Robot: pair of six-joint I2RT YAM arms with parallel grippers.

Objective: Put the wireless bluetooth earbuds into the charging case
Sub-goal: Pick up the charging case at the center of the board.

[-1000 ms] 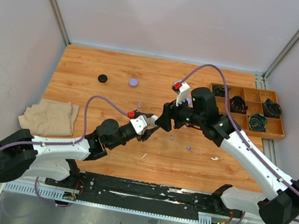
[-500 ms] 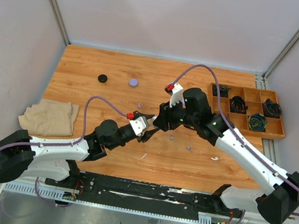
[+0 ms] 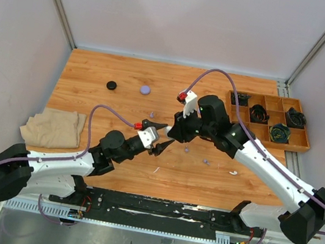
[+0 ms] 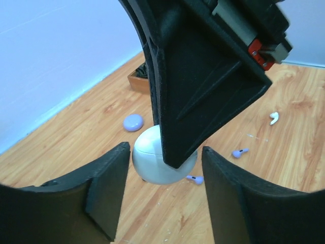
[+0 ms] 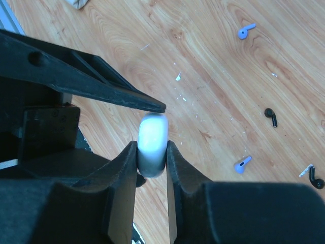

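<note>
Above the tabletop [image 3: 97,68], the right pincer [image 5: 152,150] clamps the case [image 5: 152,133]; the left pincer [image 4: 165,152] stands open, flanking it. Earbuds [image 5: 246,31] lie scattered below. Keep the clamp firm and clear of the lid seam.

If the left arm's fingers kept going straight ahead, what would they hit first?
Probably the white case just ahead, held by the right gripper, whose finger partly covers it; depth is unclear.
</note>
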